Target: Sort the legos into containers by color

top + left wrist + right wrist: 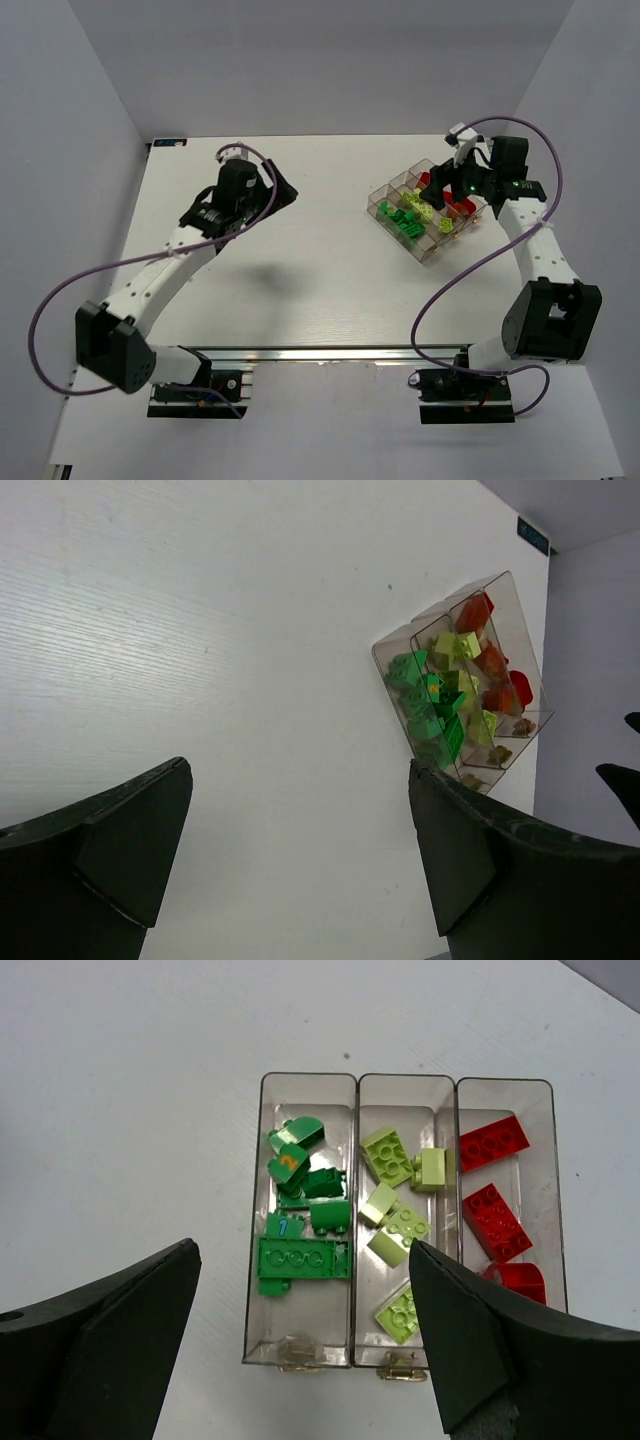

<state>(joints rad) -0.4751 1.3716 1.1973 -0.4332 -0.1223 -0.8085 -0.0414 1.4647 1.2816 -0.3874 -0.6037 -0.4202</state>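
View from above: a white table [300,280] is seen with 2 arms. A clear organiser tray [432,255] is set at the far right, turned at an angle to the table edges, with the bricks inside it. The right gripper [440,195] is held directly over the tray, probably because a brick has just been dropped in or is about to be checked. The left gripper [275,190] is held well apart, over bare table at the far left. No loose brick is seen on the table from here, so the sorting is judged close to finished.

Left wrist view: the left gripper [300,790] is seen spread wide and empty, with nothing between its fingers. The tray [392,650] is shown far off and at a slant, so its dividers are hard to read.

Right wrist view: the right gripper [302,1250] is likewise spread wide and released, gripping nothing. Only here are 3 long compartments made plain: dark green bricks [290,1165] in the left one, yellow-green bricks [388,1155] in the middle one, red bricks [495,1220] in the right one. No colours are seen mixed. Small metal clasps [295,1342] are shown on the near wall.
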